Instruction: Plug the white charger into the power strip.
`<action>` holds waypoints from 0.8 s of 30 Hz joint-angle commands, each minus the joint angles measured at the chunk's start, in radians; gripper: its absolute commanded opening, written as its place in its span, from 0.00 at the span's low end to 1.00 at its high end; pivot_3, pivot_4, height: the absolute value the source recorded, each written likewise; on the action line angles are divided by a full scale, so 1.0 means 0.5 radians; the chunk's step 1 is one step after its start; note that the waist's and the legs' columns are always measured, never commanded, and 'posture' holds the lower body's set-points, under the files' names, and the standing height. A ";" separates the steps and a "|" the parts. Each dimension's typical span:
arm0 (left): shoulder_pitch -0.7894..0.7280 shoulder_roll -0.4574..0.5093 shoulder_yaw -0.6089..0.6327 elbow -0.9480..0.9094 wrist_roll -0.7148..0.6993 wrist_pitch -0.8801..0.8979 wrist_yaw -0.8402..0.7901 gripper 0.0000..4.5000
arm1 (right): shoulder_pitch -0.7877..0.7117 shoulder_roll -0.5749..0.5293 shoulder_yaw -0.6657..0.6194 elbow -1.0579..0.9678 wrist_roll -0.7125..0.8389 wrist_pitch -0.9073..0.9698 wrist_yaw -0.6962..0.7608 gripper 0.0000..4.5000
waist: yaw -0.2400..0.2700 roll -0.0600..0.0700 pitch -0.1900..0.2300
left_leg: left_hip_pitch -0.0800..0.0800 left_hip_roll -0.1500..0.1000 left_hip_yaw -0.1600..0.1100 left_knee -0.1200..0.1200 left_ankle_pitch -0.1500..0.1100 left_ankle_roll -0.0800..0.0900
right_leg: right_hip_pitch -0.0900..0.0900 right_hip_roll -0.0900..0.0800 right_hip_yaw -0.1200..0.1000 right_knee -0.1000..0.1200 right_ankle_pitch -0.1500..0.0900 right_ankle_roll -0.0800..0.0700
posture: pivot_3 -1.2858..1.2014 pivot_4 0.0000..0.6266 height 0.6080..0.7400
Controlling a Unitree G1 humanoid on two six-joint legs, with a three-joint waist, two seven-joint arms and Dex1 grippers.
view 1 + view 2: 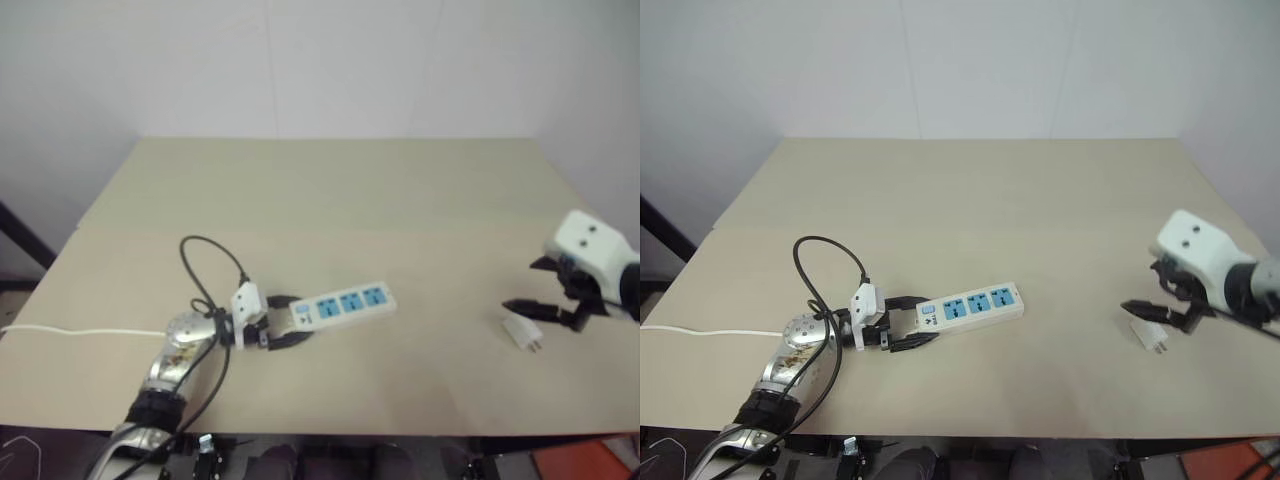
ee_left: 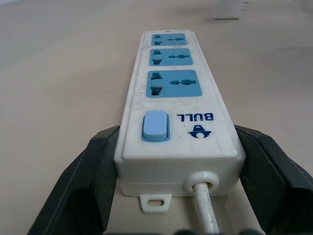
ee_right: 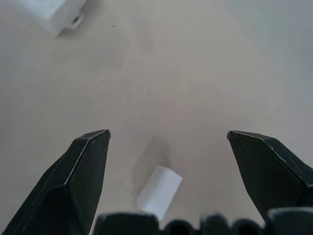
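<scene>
The power strip [image 1: 345,303] lies on the tan table, a long white bar with three blue socket faces. My left gripper [image 1: 298,320] is shut on its switch end, with a black finger [image 2: 93,171] pressed against each long side and the cord leaving between them. The white charger [image 1: 523,332] lies on its side near the table's right edge, prongs toward the front. My right gripper [image 1: 520,285] hovers well above it, open wide. The charger [image 3: 159,193] lies on the table below the gap between the spread fingers, touching neither.
A thin white cord [image 1: 80,332] runs from the strip to the table's left edge. A black cable [image 1: 210,260] loops above my left wrist. The table [image 1: 330,200] stretches bare to the back wall. A dark bar [image 1: 20,235] stands off the table's left side.
</scene>
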 commanded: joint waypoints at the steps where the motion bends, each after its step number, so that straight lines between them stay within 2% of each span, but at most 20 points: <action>1: -0.084 -0.041 -0.073 0.104 0.008 -0.065 -0.141 0.72 | -0.515 0.048 0.512 0.281 -0.141 0.259 0.117 1.00 | -0.004 -0.001 0.000 | -0.002 0.000 0.000 0.000 0.000 0.000 | -0.001 0.000 0.000 -0.001 0.000 0.000 | 0.52 0.24 1.00; 4: -0.150 -0.078 -0.094 0.202 0.020 -0.125 -0.205 0.72 | -0.922 0.180 0.929 0.575 -0.351 0.343 0.182 1.00 | -0.006 -0.001 0.001 | -0.005 -0.002 0.001 0.001 0.000 0.000 | -0.004 -0.002 0.001 -0.001 0.000 0.000 | 0.52 0.24 1.00; 9: -0.187 -0.128 -0.118 0.292 0.055 -0.199 -0.229 0.72 | -1.255 0.353 1.207 0.977 -0.473 0.472 0.271 1.00 | 0.004 -0.001 0.001 | -0.008 -0.007 0.000 0.001 0.004 -0.007 | -0.009 -0.005 0.001 0.000 0.000 0.001 | 0.52 0.24 1.00; 17: -0.160 -0.181 -0.146 0.336 0.092 -0.260 -0.239 0.72 | -1.342 0.408 1.417 1.253 -0.554 0.549 0.392 1.00 | 0.009 0.000 0.000 | -0.010 -0.010 0.000 0.003 0.007 -0.012 | -0.010 -0.007 0.002 0.001 0.001 0.003 | 0.52 0.24 1.00; 24: -0.174 -0.226 -0.148 0.359 0.110 -0.280 -0.212 0.72 | -1.331 0.460 1.455 1.432 -0.598 0.564 0.423 1.00 | 0.003 0.002 -0.001 | -0.007 -0.010 0.000 0.004 0.007 -0.012 | -0.009 -0.007 0.003 0.004 0.001 0.003 | 0.52 0.24 1.00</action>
